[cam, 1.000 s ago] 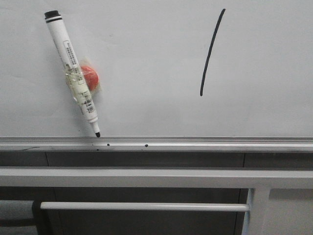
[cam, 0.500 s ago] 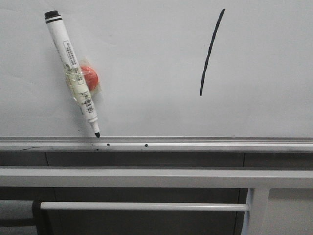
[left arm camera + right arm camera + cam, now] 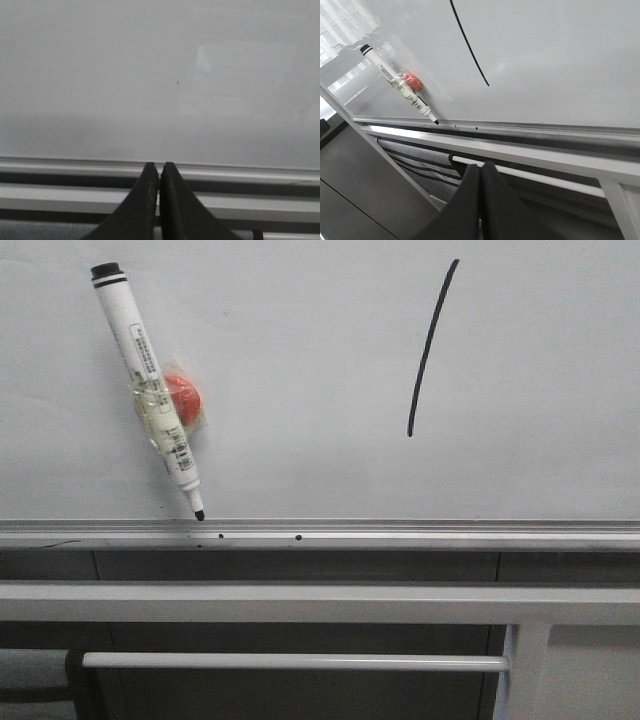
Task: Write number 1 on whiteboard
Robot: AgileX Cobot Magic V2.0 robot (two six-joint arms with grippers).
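Leftmost on the whiteboard (image 3: 300, 370), a white marker (image 3: 150, 390) hangs slanted, black cap end up and bare black tip down just above the silver rail (image 3: 400, 533). A red ball (image 3: 183, 398) is taped behind its barrel under clear tape. Small black print and a barcode-like patch run along the barrel, too small to read. Two or three tiny dark dots sit on the rail near the tip. Right of centre is the 1 (image 3: 430, 350), a thin black stroke, slightly curved, leaning with its top to the right; it is well apart from the marker. Below the rail run grey frame bars (image 3: 300, 602), cut off at both edges.

Neither arm shows in the front view. The left gripper (image 3: 159, 172) has its black fingers pressed together, holding nothing, facing bare board. The right gripper (image 3: 480, 172) is likewise closed and empty; its view cuts off the stroke's top (image 3: 470, 42).
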